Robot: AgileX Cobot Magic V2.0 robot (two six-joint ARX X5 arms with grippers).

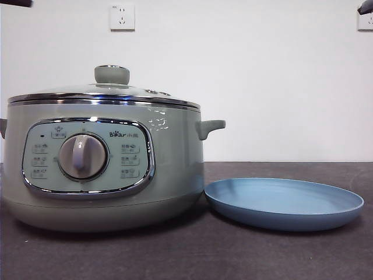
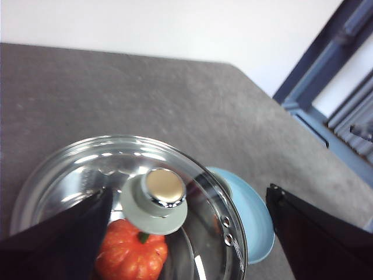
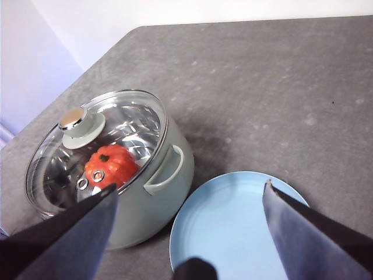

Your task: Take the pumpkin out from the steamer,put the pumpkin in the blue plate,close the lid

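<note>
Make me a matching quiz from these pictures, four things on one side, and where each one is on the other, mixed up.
Things:
1. pumpkin
2. lid
3. blue plate
4. left pincer

Places or states:
A. closed on the steamer
B. bare on the table beside the steamer
C. open above the lid's knob
D. inside the steamer, under glass

Pairs: 1-D, 2-A, 3-B, 4-C

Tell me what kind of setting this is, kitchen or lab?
Probably a lab tabletop staged as a kitchen, not a real one: bare white wall with a wall socket, plain grey table, and only a steamer, blue plate and toy-like pumpkin under the lid.
</note>
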